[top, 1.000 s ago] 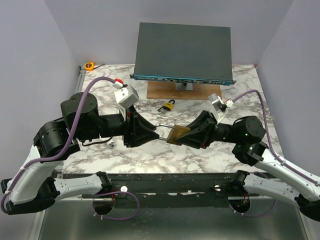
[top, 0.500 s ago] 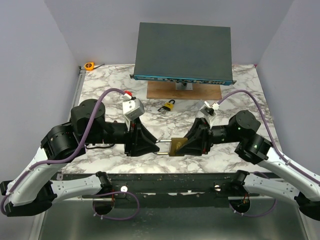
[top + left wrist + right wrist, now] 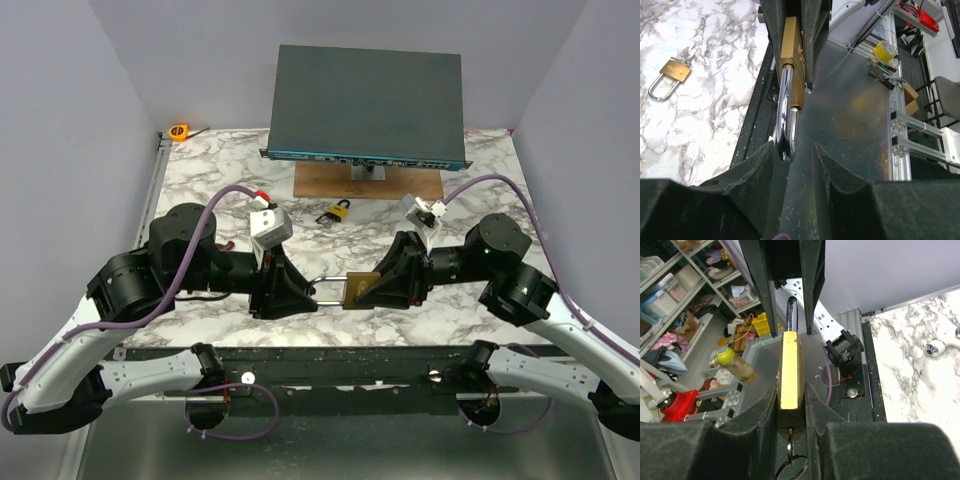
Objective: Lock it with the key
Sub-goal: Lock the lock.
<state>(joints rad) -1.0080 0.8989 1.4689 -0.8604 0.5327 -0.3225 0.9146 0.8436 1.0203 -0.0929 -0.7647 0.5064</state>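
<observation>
the left gripper (image 3: 308,291) has its jaws apart, flanking the bow of the silver steel shackle (image 3: 785,120) without visibly pinching it. the brass-bodied padlock (image 3: 359,288) is held in the air between the arms, long axis left-right, shackle pointing left. the right gripper (image 3: 380,285) is clamped on the body, and the small key (image 3: 789,437) sticks from its base. locking probably needs a push along this axis.
</observation>
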